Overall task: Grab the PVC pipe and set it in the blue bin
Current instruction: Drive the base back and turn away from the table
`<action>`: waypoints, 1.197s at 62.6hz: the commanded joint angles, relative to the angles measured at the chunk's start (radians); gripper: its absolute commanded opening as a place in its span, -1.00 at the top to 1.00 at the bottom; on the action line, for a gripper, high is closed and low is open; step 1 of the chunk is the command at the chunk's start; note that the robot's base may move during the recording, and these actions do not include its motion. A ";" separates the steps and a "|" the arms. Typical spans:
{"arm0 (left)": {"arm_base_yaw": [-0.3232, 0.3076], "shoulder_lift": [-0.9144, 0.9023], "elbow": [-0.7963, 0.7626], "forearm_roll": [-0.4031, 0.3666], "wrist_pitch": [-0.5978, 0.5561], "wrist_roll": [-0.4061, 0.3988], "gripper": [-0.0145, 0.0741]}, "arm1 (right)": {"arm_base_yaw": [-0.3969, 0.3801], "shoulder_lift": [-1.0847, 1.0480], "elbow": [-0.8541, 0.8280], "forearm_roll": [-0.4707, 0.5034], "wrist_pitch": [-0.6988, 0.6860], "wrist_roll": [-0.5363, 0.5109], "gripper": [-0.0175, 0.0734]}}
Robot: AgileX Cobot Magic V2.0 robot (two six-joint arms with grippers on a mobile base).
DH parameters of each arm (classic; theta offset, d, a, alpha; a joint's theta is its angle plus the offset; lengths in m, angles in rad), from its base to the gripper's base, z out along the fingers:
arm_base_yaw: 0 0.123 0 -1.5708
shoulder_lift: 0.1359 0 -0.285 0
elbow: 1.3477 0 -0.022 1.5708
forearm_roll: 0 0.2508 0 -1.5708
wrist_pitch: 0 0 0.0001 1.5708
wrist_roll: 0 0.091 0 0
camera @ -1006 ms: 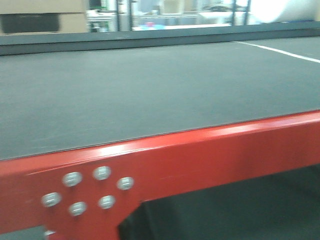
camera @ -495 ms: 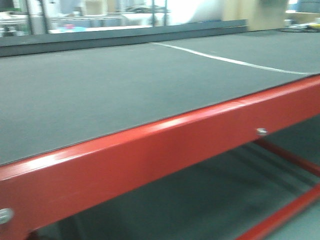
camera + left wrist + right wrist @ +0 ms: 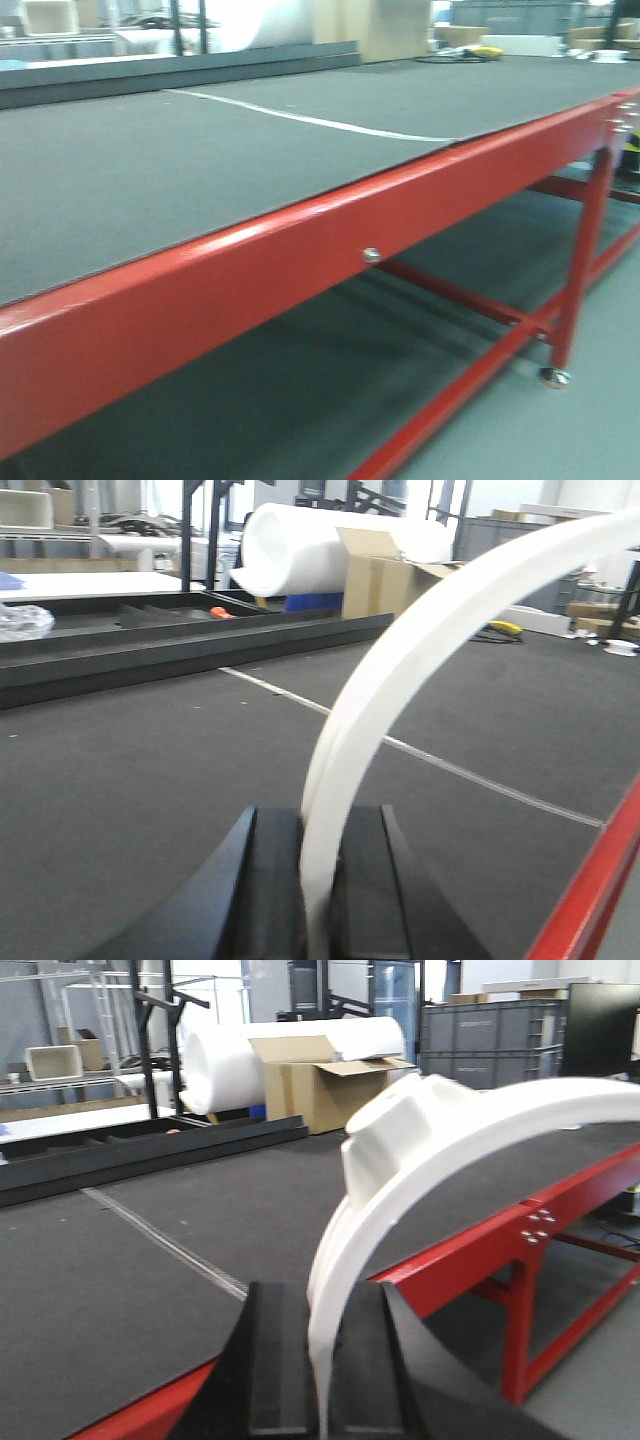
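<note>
The thin white plastic half-circle arc strap, the PVC pipe, is off the surface and in hand. It rises from between the two black fingers of the left pincer and curves up and to the right across the left wrist view. The left pincer is closed down to the strap's thickness and grips it near one end. Held this way, the arc stands clear above the dark grey matted tabletop inboard of the red-painted steel edge rail, which in my judgement suits carriage rather than pick-up. The right pincer is likewise closed, on a white moulded arc piece with a bulkier boss partway along. This piece projects out over the red rail. Whether it is a second item of the same kind cannot be told. The front view shows no arm or workpiece, only the mat, a thin white line running across it beyond the rail, and the frame's lower bars. On the far side of the tabletop from the rail stand a brown cardboard box and a large white foam roll. No blue bin can be identified in any view. Assessment: the grasp is complete and placement outstanding, and the bin must be located before release. The end grip leaves the strap liable to pivot.
</note>
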State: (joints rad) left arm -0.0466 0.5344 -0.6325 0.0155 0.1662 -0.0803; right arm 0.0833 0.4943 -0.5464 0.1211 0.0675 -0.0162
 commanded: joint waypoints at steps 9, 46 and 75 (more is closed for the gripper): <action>0.002 -0.005 0.000 -0.008 -0.028 -0.003 0.92 | 0.000 -0.006 0.002 -0.005 -0.017 -0.003 0.97; 0.002 -0.005 0.000 -0.008 -0.028 -0.003 0.92 | 0.000 -0.006 0.002 -0.005 -0.017 -0.003 0.97; 0.002 -0.005 0.000 -0.008 -0.028 -0.003 0.92 | 0.000 -0.006 0.002 -0.005 -0.017 -0.003 0.97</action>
State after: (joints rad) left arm -0.0466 0.5344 -0.6325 0.0155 0.1662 -0.0803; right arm 0.0833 0.4943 -0.5464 0.1211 0.0675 -0.0162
